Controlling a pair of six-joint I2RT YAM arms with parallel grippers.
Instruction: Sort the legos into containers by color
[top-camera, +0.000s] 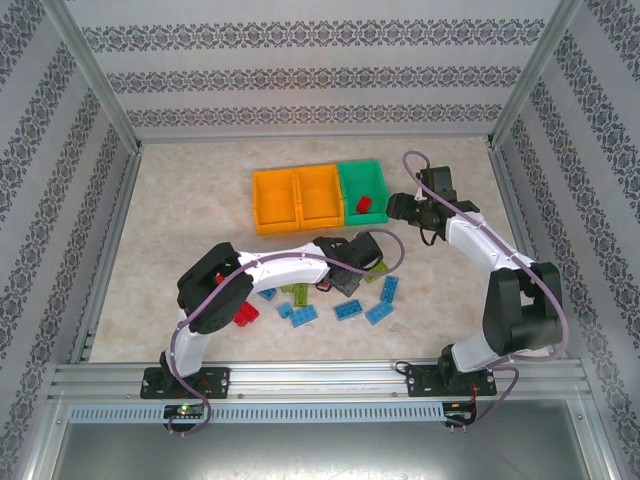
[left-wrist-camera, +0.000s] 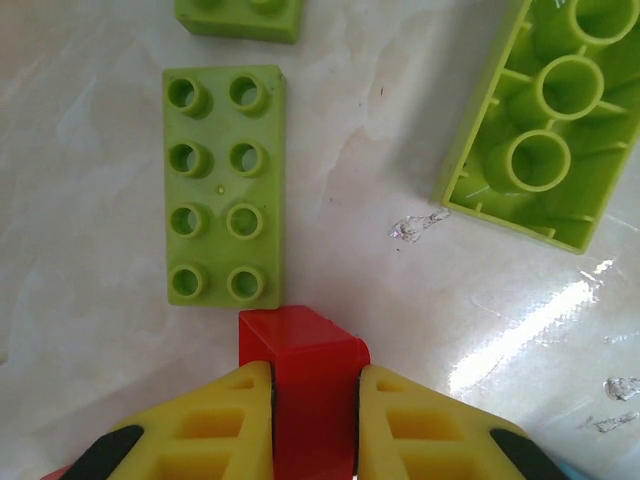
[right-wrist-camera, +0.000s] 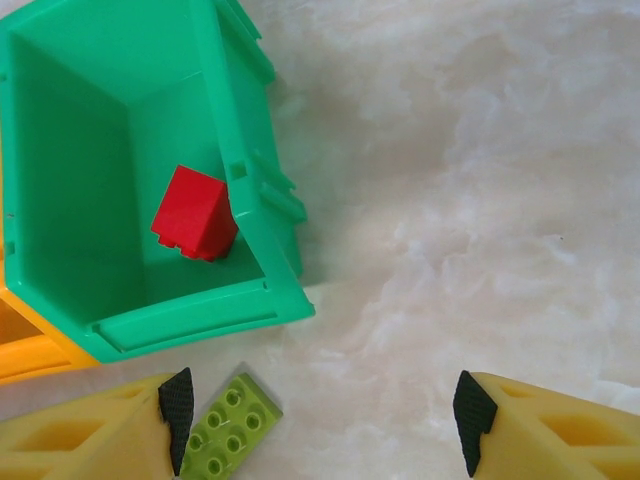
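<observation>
Near side: blue legos (top-camera: 300, 313) scattered on tabletop (top-camera: 180, 200). Left fingers (left-wrist-camera: 230, 420) clamped on red brick (left-wrist-camera: 300, 340), lime brick (left-wrist-camera: 225, 185) just beyond it. Right fingers (right-wrist-camera: 90, 430) apart above tabletop beside green bin (right-wrist-camera: 60, 130); second red brick (right-wrist-camera: 193, 213) lies inside it. Two orange bins (top-camera: 297, 198) adjoin it.

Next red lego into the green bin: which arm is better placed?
Left. The left gripper is shut on a red lego, so it probably need only carry it over. The right gripper hangs open and empty beside the green bin, which holds a second red lego.
</observation>
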